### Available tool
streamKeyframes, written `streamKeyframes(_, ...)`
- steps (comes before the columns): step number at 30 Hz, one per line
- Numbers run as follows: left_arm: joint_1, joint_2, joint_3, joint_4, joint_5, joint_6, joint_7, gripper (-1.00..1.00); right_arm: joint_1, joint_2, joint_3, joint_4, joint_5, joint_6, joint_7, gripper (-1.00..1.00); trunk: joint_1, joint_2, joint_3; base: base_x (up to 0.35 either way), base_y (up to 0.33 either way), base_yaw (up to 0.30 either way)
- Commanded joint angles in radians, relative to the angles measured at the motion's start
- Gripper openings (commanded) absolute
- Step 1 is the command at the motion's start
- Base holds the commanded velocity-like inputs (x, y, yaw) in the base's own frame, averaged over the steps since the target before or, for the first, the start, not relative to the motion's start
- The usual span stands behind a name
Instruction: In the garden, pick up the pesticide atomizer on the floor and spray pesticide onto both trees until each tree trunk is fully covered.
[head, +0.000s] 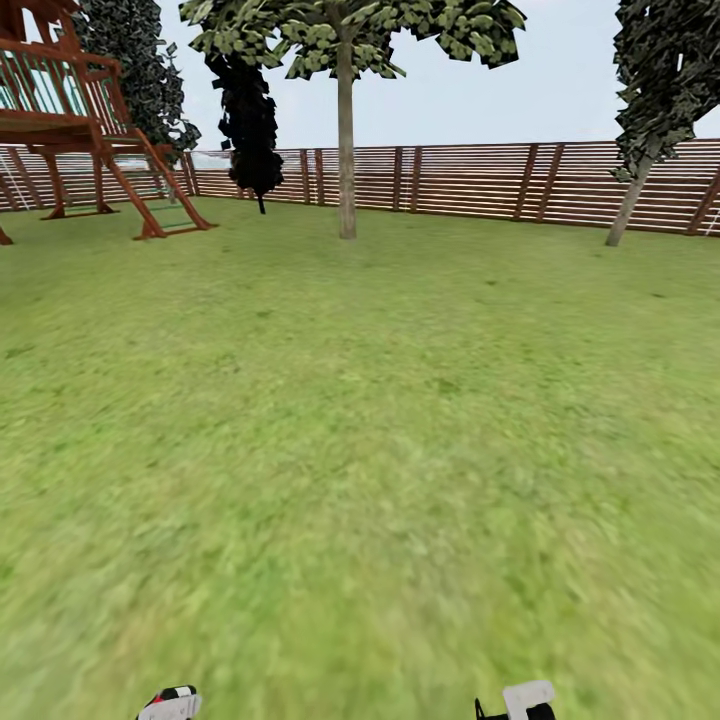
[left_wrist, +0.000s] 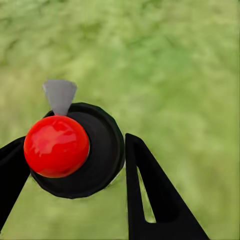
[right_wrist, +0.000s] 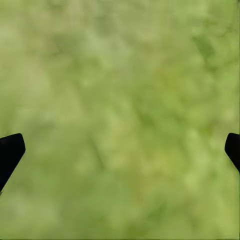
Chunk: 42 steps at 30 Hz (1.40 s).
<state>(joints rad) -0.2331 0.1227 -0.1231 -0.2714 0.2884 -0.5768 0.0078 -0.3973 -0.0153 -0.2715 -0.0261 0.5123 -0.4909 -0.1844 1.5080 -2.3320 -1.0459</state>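
Observation:
In the left wrist view my left gripper (left_wrist: 75, 162) is shut on the pesticide atomizer (left_wrist: 102, 150), a round dark bottle with a glossy red top and a small grey nozzle, held above the lawn. My right gripper (right_wrist: 122, 147) is open with only grass between its black fingertips (right_wrist: 11, 147). In the head view, one tree trunk (head: 346, 150) rises straight ahead in front of the fence, pale and bare under a patchy green canopy. A second tree (head: 630, 200) leans at the far right by the fence. The tops of both arms peek in at the lower edge.
Green lawn (head: 360, 450) stretches from me to the brown slatted fence (head: 460, 180). A red-brown wooden play structure (head: 90, 120) stands at the far left. A black cone-shaped tree (head: 250, 120) stands left of the centre tree.

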Motion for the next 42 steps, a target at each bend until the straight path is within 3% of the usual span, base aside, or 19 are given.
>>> streamKeyframes(1,0.0,0.0,0.0,0.0,0.0,0.0,0.0,-1.0,0.0,0.0,0.0,0.0,0.0,0.0,0.0,1.0,0.0,0.0,0.0,0.338,0.0,0.0)
streamKeyframes(42,0.0,0.0,-0.001,0.0,0.0,0.0,0.0,-1.0,0.0,0.0,0.0,0.0,0.0,0.0,0.0,1.0,0.0,0.0,0.0,0.338,0.0,0.0)
